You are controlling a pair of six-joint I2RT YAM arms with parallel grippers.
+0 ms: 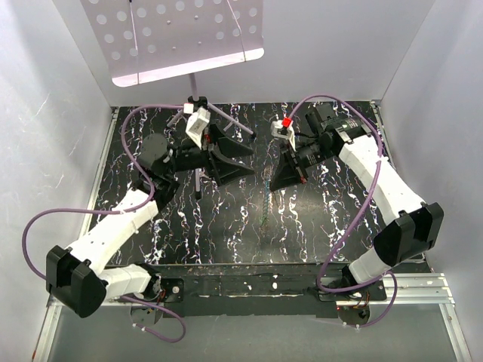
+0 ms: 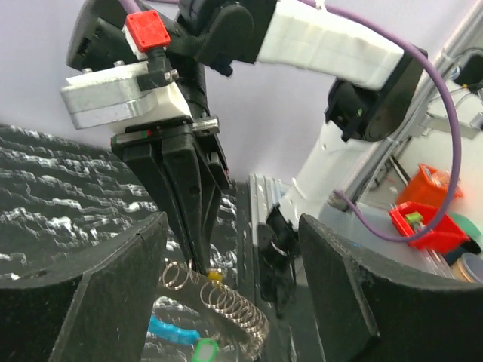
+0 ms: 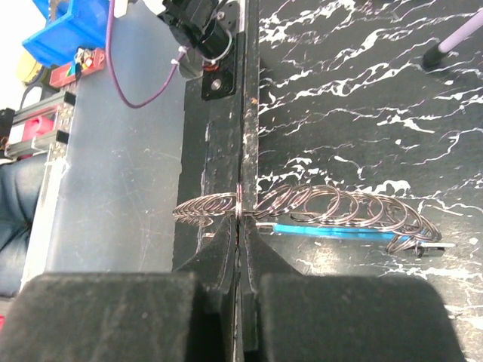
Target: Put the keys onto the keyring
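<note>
Looking down from the top view, you find the left gripper (image 1: pixel 243 156) and the right gripper (image 1: pixel 283 177) nose to nose over the far half of the black marbled table (image 1: pixel 226 234). They are placed so that one can steady the work while the other threads. The keys are too small to pick out here.

In the left wrist view, your left gripper's pads (image 2: pixel 98 294) stand well apart with nothing between them, so that hand is free. Ahead of it the right gripper pinches the keyring (image 2: pixel 234 305), a long coil of wire loops, near one end, likely to hold a loop steady for threading. The yellow key (image 2: pixel 215 276) sits right at the pinch, touching the coil; you cannot tell whether it is threaded on. The blue key (image 2: pixel 170 329) lies by the coil beside a green tag (image 2: pixel 204 350).

In the right wrist view the jaws are clamped tight on a single loop, the coil runs off to the right, and the blue key lies alongside it.

No brand or writing can be read: the red cap (image 2: pixel 147 30) on the right wrist and the bins (image 2: pixel 426 219) behind show no legible marks.
</note>
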